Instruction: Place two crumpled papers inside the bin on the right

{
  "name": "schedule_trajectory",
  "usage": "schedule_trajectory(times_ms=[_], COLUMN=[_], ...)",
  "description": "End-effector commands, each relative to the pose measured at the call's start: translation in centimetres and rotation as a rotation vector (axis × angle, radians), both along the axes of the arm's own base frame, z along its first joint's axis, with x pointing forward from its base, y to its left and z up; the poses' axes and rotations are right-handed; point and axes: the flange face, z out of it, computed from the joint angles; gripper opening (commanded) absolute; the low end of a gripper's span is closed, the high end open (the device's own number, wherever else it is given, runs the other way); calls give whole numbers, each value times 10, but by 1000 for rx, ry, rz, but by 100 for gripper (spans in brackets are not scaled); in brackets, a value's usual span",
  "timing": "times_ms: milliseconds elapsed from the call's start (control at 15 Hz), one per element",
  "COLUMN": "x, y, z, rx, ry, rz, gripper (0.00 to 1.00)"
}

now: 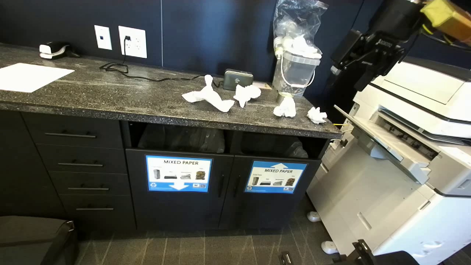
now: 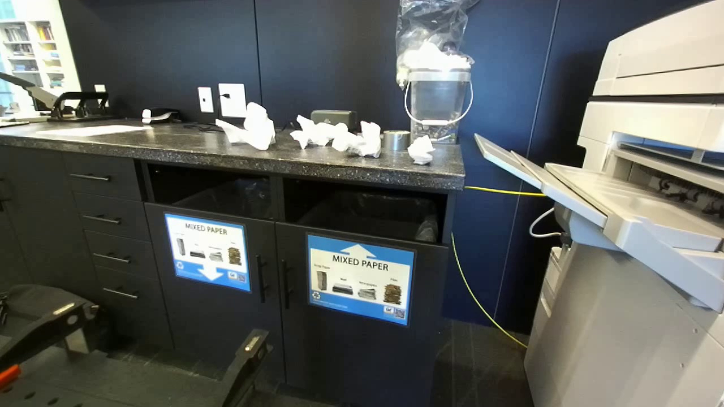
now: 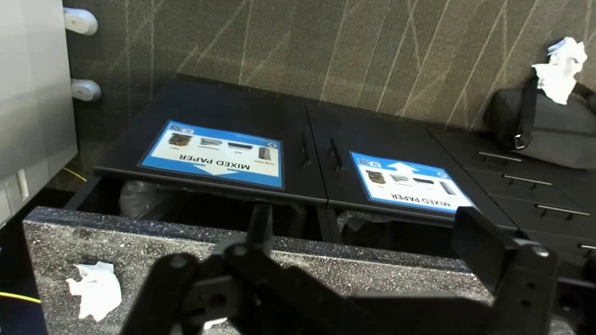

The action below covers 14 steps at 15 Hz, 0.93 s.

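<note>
Several white crumpled papers lie on the dark speckled counter: a long twisted one (image 1: 208,96), one by the small dark box (image 1: 246,94), one in front of the tape roll (image 1: 286,107) and a small one near the right end (image 1: 317,115). The small one also shows in the wrist view (image 3: 95,291). The right bin (image 2: 390,200) sits under the counter behind a "MIXED PAPER" door; its inside is dark. My gripper (image 1: 346,77) is raised high over the counter's front edge, left of its right end. In the wrist view its fingers (image 3: 365,223) are wide apart with nothing between them.
A clear bucket (image 2: 438,99) with a plastic bag stands at the back right. The printer (image 1: 412,147) and its tilted tray (image 1: 390,143) stand right of the counter. A left bin opening (image 2: 226,195) adjoins. A paper (image 3: 561,70) lies on a floor bag (image 3: 558,128).
</note>
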Motion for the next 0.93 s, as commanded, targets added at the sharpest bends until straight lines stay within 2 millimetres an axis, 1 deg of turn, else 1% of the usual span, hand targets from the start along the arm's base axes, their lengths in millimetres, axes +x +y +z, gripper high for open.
schedule_trajectory(times_ms=[0,133,333,467,667,867], x=[25,40,71,94,131,170], y=[1,1,-7,-18,-41,-62], z=[-24,-40,-66,-87,-120,-141], rx=[7,-30,-63,-68,-58,-53], ry=[-55,-88,-130,-145,-138,-129], rz=[-6,-28,-47,-65,-86,-107], gripper=[100,100,100,100,100,100])
